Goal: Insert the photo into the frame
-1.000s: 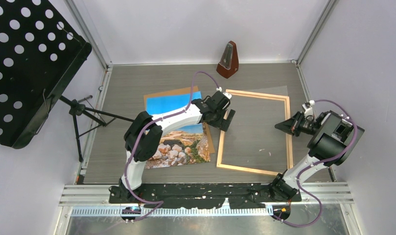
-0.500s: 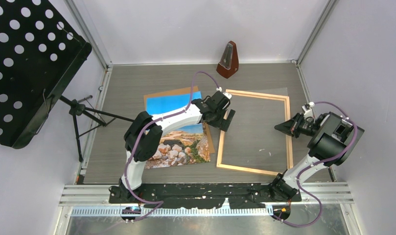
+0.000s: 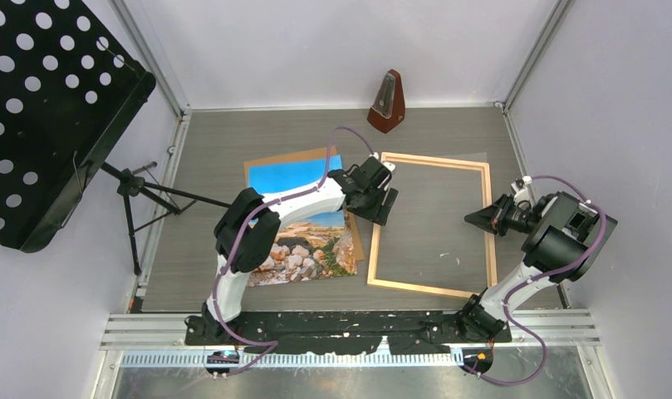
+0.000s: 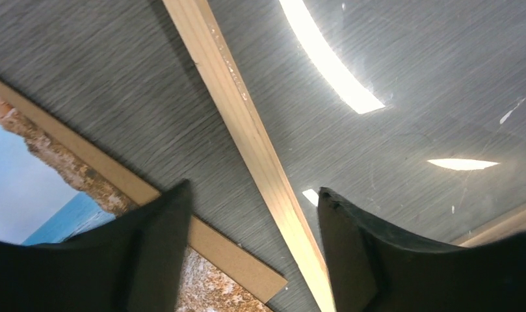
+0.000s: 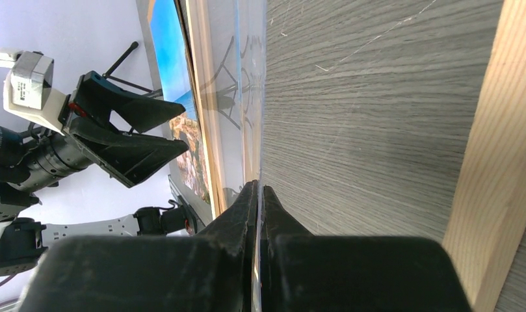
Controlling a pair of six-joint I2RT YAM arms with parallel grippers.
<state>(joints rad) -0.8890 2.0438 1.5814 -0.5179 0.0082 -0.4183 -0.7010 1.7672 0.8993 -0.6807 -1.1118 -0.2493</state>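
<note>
The photo (image 3: 303,237) of sky and rocks lies face up on a brown backing board (image 3: 276,158), left of the light-wood frame (image 3: 375,245). My left gripper (image 3: 382,202) hovers low over the frame's left side. In the left wrist view the left gripper (image 4: 253,192) is open, and its fingers straddle the frame's moulding (image 4: 240,110), with the board's corner (image 4: 221,247) and the photo (image 4: 32,195) beside it. My right gripper (image 5: 260,188) is shut on the edge of a clear sheet (image 5: 261,97) that lies over the frame, near the frame's right side (image 5: 497,162).
A brown metronome (image 3: 387,103) stands at the back, beyond the frame. A black perforated music stand (image 3: 41,108) on a tripod (image 3: 137,195) fills the left side. Grey walls close the table on three sides.
The left gripper's jaws have narrowed somewhat around the frame's left moulding. The right gripper has stayed almost still with the clear sheet.
</note>
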